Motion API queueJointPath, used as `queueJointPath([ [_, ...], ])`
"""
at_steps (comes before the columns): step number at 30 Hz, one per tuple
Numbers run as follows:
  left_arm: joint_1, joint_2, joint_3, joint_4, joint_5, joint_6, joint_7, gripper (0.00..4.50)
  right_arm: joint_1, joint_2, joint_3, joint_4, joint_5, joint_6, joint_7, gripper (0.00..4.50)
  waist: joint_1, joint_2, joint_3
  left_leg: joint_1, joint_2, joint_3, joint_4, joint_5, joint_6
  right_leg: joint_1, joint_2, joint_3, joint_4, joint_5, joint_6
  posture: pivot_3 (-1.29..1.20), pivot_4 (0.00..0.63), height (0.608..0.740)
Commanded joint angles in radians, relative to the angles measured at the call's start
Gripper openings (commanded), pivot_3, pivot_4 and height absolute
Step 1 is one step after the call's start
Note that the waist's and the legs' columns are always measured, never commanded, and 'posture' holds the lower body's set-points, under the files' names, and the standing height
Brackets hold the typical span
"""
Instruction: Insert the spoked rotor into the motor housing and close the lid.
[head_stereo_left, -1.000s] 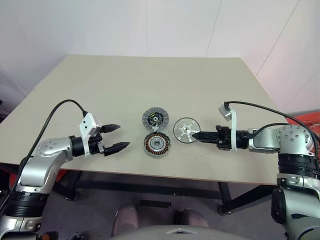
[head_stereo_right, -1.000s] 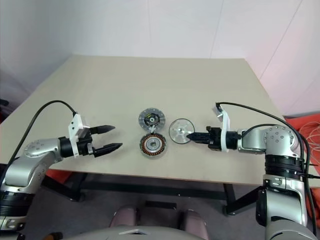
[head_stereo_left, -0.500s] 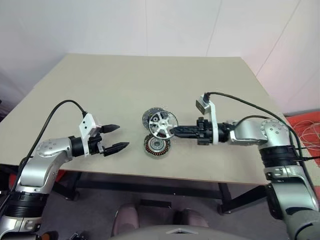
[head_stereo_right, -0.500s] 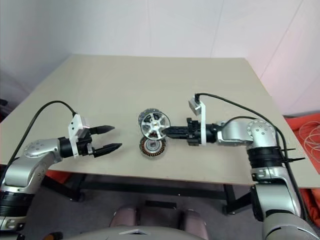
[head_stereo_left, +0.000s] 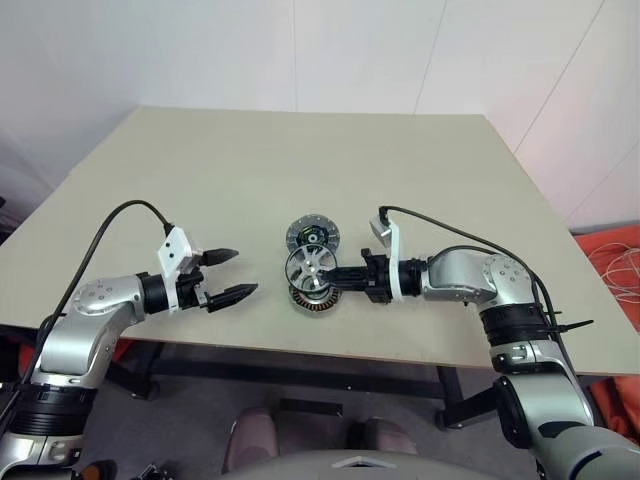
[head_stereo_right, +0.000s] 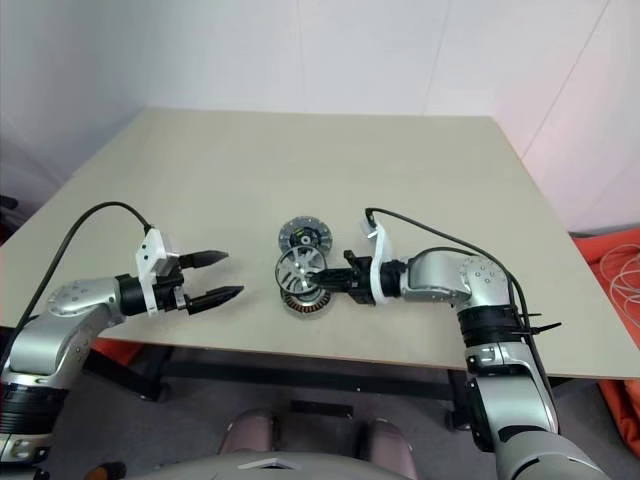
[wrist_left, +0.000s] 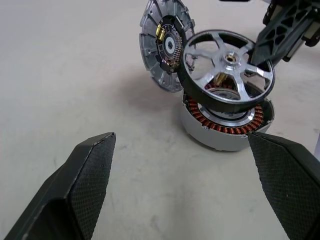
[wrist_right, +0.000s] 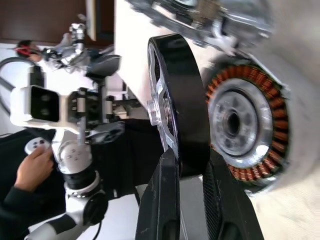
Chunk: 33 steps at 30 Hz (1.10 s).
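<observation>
From above, the tabletop (head_stereo_left: 420, 170) carries the motor housing (head_stereo_left: 312, 297) close to its near edge, about midway along it, with the lid (head_stereo_left: 311, 236) lying just behind it toward the far edge. The right gripper (head_stereo_left: 338, 279) reaches in from the right side and pinches the rim of the spoked rotor (head_stereo_left: 310, 269), holding it tilted just above the housing. The left gripper (head_stereo_left: 232, 274) hangs off to the left near the same edge, its fingers spread wide and holding nothing

From the left wrist, the copper windings sit exposed in the housing (wrist_left: 225, 127), the rotor (wrist_left: 227, 70) slanted over them, and the lid (wrist_left: 165, 45) showing its ribbed face

From the right wrist, two black fingers (wrist_right: 162, 200) clamp the rotor's black ring (wrist_right: 182, 105), the housing (wrist_right: 250, 125) right behind it, and a person's hand (wrist_right: 32, 167) shows beyond the table
</observation>
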<state>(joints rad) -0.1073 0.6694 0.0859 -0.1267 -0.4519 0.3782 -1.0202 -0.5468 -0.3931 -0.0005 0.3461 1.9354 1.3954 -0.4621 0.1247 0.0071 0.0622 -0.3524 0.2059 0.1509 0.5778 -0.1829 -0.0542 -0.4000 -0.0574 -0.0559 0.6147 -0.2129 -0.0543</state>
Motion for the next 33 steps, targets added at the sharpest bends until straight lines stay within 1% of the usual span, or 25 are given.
queueJointPath([
  [1, 0.000, 0.010, 0.018, -0.031, -0.002, -0.019, 0.004, 4.50, 0.012, 0.015, -0.025, -0.060, 0.037, -0.002, -0.013, 0.32, 0.000, 0.000, 0.000, 0.000, 0.000, 0.000, 0.000, 0.000, 0.000, 0.000, 0.000, 0.000, 0.000, 0.000, 0.000, 0.00, 0.000, 0.740],
  [7, 0.005, 0.012, 0.018, -0.035, -0.001, -0.020, 0.005, 4.50, 0.025, 0.021, -0.039, -0.070, 0.037, -0.015, -0.041, 0.32, -0.001, 0.000, 0.000, 0.000, 0.000, 0.000, 0.000, 0.000, 0.000, 0.000, 0.000, 0.000, 0.000, 0.000, 0.000, 0.00, 0.000, 0.740],
  [12, 0.001, 0.012, 0.014, -0.029, 0.004, -0.024, 0.003, 4.50, 0.037, 0.007, -0.030, -0.078, 0.037, -0.006, -0.038, 0.32, 0.000, 0.000, 0.000, 0.000, 0.000, 0.000, 0.000, 0.000, 0.000, 0.000, 0.000, 0.000, 0.000, 0.000, 0.000, 0.00, 0.000, 0.740],
  [33, -0.004, 0.004, 0.008, -0.021, 0.009, -0.026, 0.007, 4.50, 0.041, 0.015, -0.019, -0.101, 0.037, 0.007, -0.004, 0.32, 0.000, 0.000, 0.000, 0.000, 0.000, 0.000, 0.000, 0.000, 0.000, 0.000, 0.000, 0.000, 0.000, 0.000, 0.000, 0.00, 0.000, 0.740],
])
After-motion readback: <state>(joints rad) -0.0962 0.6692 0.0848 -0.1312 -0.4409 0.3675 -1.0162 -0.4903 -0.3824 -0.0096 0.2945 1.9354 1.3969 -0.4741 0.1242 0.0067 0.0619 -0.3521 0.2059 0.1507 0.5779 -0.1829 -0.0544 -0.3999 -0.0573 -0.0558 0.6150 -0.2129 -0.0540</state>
